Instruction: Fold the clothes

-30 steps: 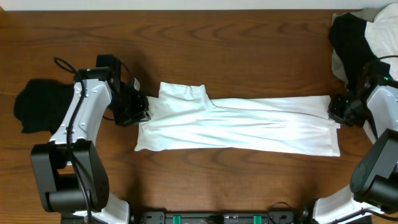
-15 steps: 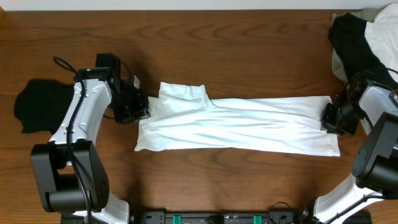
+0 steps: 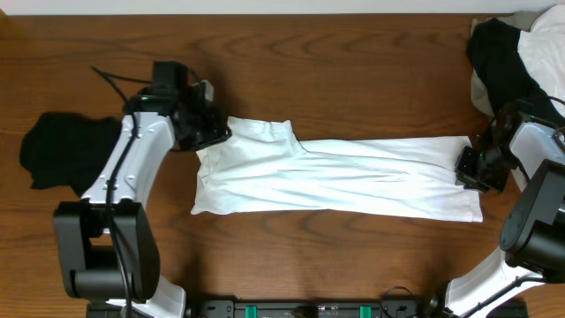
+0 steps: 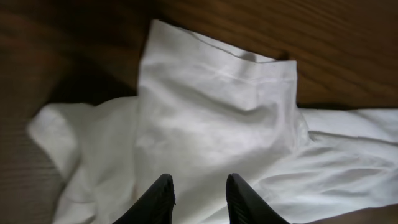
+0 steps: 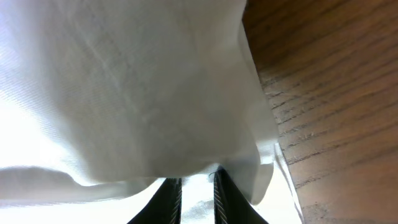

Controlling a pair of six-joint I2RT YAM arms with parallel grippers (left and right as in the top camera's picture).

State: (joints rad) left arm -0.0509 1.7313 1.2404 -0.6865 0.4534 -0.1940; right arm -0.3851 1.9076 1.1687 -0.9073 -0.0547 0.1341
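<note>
Where right fingers (image 5: 169,204) rest open, T-shirt (image 3: 353,181) drapes.

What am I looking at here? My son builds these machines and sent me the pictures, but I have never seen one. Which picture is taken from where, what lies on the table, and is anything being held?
It is a pair of robot arms at a wooden table, each ending in a two-finger tool. The wide picture looks straight down from above. The other two come from cameras on the wrists, so each sees its own tool at the bottom edge.

A white T-shirt lies stretched out lengthwise across the table. A small black garment lies off to the left, and a black garment heaped with pale cloth sits in the far right corner.

The left tool hovers open over the shirt's left end and holds nothing. The right tool is slightly open at the shirt's right end.
</note>
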